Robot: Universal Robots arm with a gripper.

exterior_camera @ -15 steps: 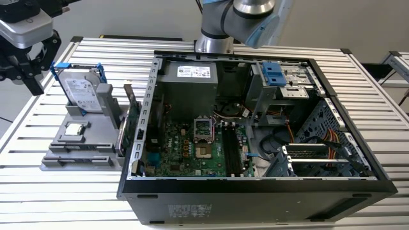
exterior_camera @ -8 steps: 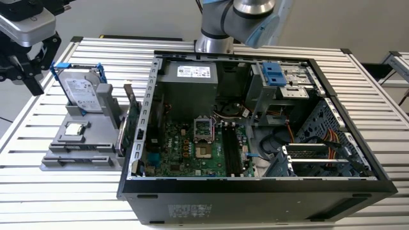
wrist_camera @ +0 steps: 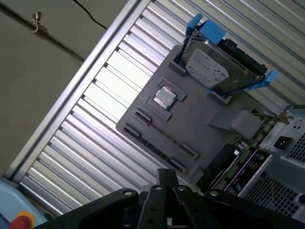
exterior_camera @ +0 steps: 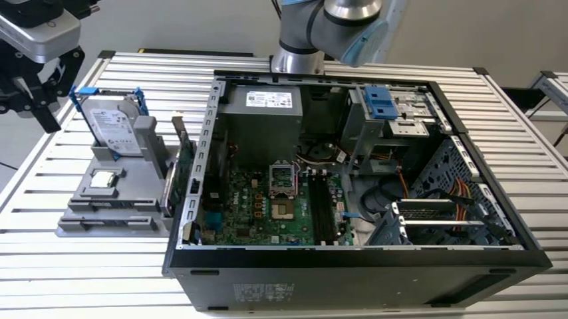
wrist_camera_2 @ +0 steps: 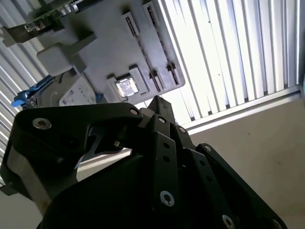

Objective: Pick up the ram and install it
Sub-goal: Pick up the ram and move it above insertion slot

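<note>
Ram (wrist_camera: 164,136) — thin dark strip, edge-on, in grey holder (wrist_camera: 193,114)

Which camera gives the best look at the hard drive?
The first wrist view: the hard drive shows most of its labelled face and its blue bracket. The exterior view shows it standing upright in the grey holder. The second wrist view catches part of it.
</note>
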